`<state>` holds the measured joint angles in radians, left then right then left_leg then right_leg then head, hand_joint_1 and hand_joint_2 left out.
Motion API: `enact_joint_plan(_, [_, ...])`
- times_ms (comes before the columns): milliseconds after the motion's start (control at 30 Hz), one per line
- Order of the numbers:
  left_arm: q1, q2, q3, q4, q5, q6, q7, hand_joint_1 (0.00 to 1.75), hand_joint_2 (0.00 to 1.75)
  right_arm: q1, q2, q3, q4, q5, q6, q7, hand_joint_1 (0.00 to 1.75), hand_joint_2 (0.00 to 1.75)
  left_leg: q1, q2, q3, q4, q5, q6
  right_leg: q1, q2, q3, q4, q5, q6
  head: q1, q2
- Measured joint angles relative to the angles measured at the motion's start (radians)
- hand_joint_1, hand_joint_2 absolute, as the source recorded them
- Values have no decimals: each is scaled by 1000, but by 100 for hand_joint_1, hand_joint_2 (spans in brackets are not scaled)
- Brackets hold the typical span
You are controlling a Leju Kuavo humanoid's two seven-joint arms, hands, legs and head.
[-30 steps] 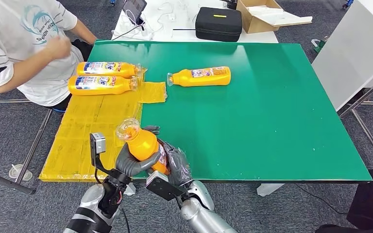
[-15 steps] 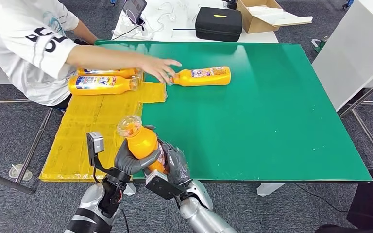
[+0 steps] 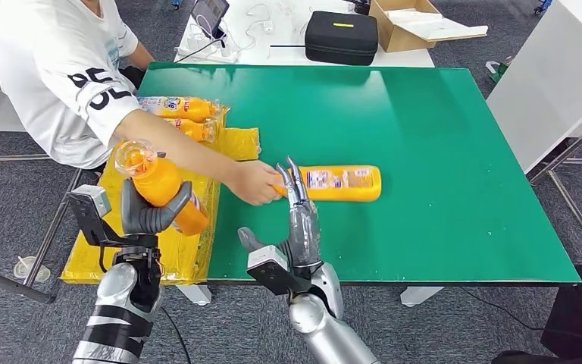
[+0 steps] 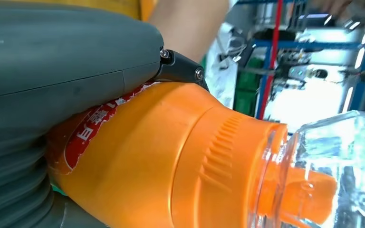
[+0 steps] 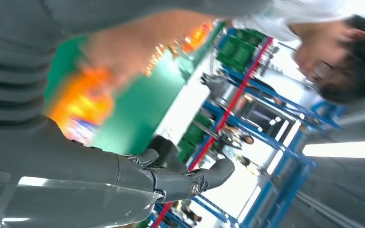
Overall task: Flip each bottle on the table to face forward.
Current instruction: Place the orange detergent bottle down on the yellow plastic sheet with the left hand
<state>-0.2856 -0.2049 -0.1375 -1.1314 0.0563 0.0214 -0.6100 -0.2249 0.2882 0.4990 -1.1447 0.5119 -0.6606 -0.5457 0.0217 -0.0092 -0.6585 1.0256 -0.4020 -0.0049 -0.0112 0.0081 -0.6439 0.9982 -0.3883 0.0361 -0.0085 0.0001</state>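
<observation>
My left hand [image 3: 150, 216] grips an orange bottle [image 3: 164, 189] with a clear cap, held up over the yellow mat [image 3: 110, 227]; the left wrist view shows the same bottle [image 4: 171, 156] close up in that hand [image 4: 52, 85]. My right hand [image 3: 297, 220] is open with fingers straight, raised above the green table [image 3: 439, 189], its fingertips near a lying orange bottle [image 3: 341, 183]. A person's hand [image 3: 254, 182] holds that bottle's neck end. Two more orange bottles [image 3: 182, 114] lie on the mat at the back, partly hidden by the person's arm.
A person in a white shirt [image 3: 61, 76] leans in from the left, arm stretched across the mat. A black case [image 3: 341, 36] and a cardboard box [image 3: 417, 23] sit on the white table behind. A white cabinet [image 3: 561, 76] stands at the right.
My left hand carried the bottle leftward over the mat, and my right hand let go and opened. The person slid the lone bottle from the table's back to its middle.
</observation>
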Motion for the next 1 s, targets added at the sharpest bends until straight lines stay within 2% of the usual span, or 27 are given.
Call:
enact_joint_plan(100, [-18, 1, 21, 0, -87, 103, -35, 175, 175, 19, -5, -2, -62, -35, -6, -30, 0, 0, 0, 0, 0, 0, 0, 0, 0, 0, 0, 0, 0, 0, 0, 0])
enact_joint_plan(233, [-81, 19, 39, 45, -346, 319, -75, 175, 175, 34, -9, 4, -144, -78, -8, -63, 0, 0, 0, 0, 0, 0, 0, 0, 0, 0, 0, 0, 0, 0, 0, 0])
enact_joint_plan(300, [-111, 31, 41, 77, -420, 366, -82, 175, 175, 35, -11, 9, -172, -85, -7, -66, 0, 0, 0, 0, 0, 0, 0, 0, 0, 0, 0, 0, 0, 0, 0, 0])
enact_joint_plan(400, [-149, 49, 32, 134, -562, 435, -59, 175, 175, 35, -13, 17, -199, -106, 0, -76, 0, 0, 0, 0, 0, 0, 0, 0, 0, 0, 0, 0, 0, 0, 0, 0])
enact_joint_plan(533, [-227, 99, -18, 293, -862, 529, 5, 175, 175, 29, -19, 35, -212, -140, 30, -82, 0, 0, 0, 0, 0, 0, 1, 0, 0, 0, 0, 0, 0, 0, 0, 0])
enact_joint_plan(633, [-272, 139, -58, 407, -982, 542, 30, 175, 175, 27, -24, 45, -213, -160, 52, -82, 0, 0, 0, 0, 0, 0, 1, 0, 0, 1, 0, 0, 0, 0, 0, 0])
enact_joint_plan(833, [-304, 183, -94, 530, -1007, 532, 41, 175, 175, 26, -35, 55, -213, -169, 64, -82, 0, 0, 0, 0, 0, 0, 1, 0, 0, 1, 0, 0, 0, 0, 0, 0])
enact_joint_plan(1000, [-314, 217, -109, 589, -1031, 479, 61, 175, 175, 27, -39, 57, -213, -179, 81, -82, 0, 0, 0, 1, 0, 0, 1, 0, 0, 1, -1, 0, 0, 0, 0, 0])
